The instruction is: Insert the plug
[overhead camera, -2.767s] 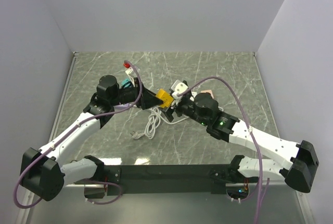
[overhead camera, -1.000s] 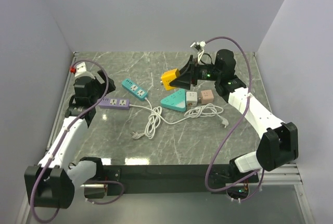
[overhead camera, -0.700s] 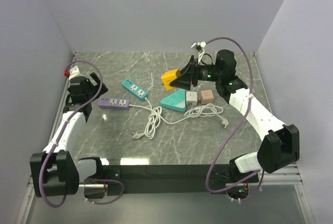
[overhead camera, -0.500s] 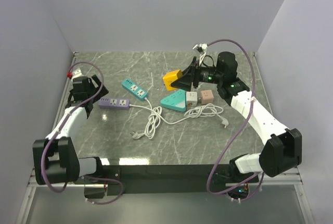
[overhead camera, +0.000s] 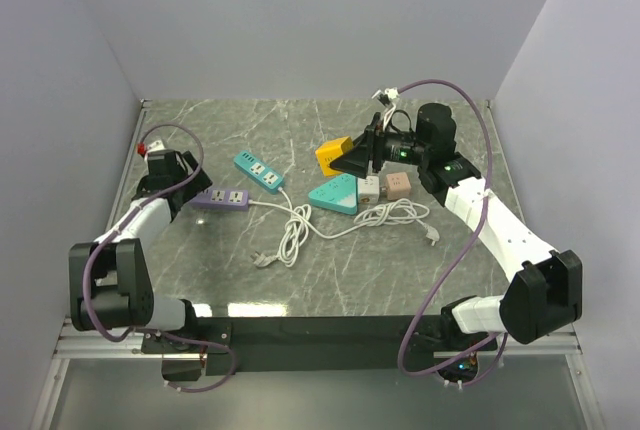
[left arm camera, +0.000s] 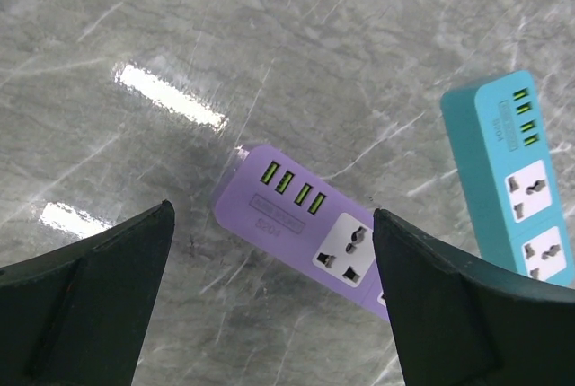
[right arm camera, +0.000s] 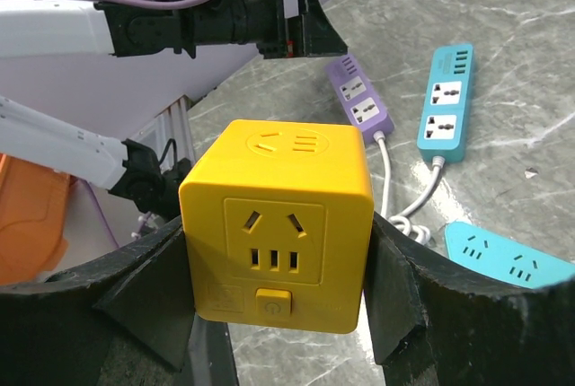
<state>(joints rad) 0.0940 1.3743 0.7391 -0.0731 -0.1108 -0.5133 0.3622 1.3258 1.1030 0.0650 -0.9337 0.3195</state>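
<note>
Grey marbled tabletop [overhead camera: 300, 290] fills the overhead view, with pale walls around it. My right gripper [overhead camera: 347, 159] hangs over the far middle, pinching a yellow plastic cube socket [overhead camera: 327, 154]. My left gripper [overhead camera: 178, 174] sits at the far left, just beside a purple power strip [overhead camera: 220, 198]. A white plug [overhead camera: 262, 261] on a coiled white cord lies loose near the middle, and a second white plug [overhead camera: 433, 238] lies to the right. Neither is in any socket, so I judge the insertion is all yet to do.

From the left wrist, my fingers [left arm camera: 90, 305] stand spread wide, holding nothing. They hover over the purple strip, with a teal power strip [left arm camera: 517, 179] to its right.

From the right wrist, my fingers [right arm camera: 395, 296] press the yellow cube's sides. It is lifted off the table, its socket face toward the camera.
</note>
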